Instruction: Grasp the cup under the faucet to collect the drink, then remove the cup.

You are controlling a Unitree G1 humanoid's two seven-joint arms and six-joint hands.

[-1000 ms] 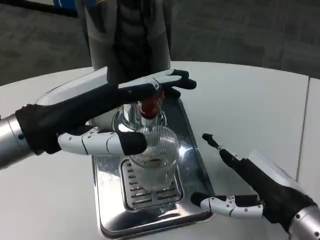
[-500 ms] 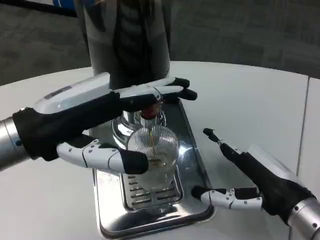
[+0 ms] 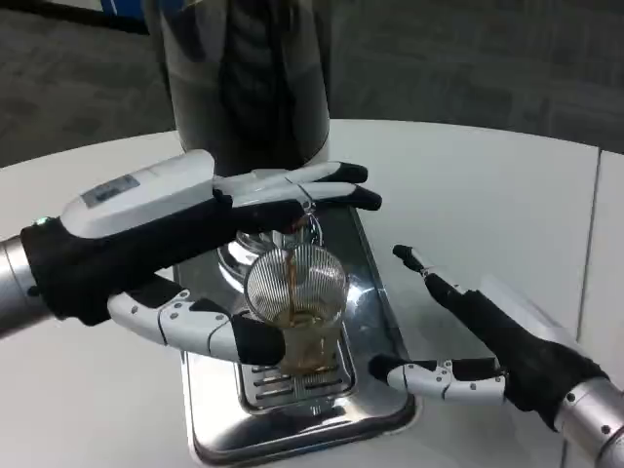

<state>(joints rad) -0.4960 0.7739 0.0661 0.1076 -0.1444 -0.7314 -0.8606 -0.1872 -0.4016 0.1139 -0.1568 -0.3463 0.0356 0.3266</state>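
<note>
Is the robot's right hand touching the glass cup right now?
Apart. In the head view the right hand hovers above the table beside the tray, with bare tray between it and the cup.

The cup (image 3: 297,307) is a clear ribbed glass, standing upright on the slotted grate of the drip tray (image 3: 380,331), directly below the faucet (image 3: 297,222). A thin brown stream falls from the faucet into its open mouth, and a shallow pool of brown drink sits in its bottom.

Faucet (image 3: 292,222) largely behind left robot hand (image 3: 185,244)
</note>
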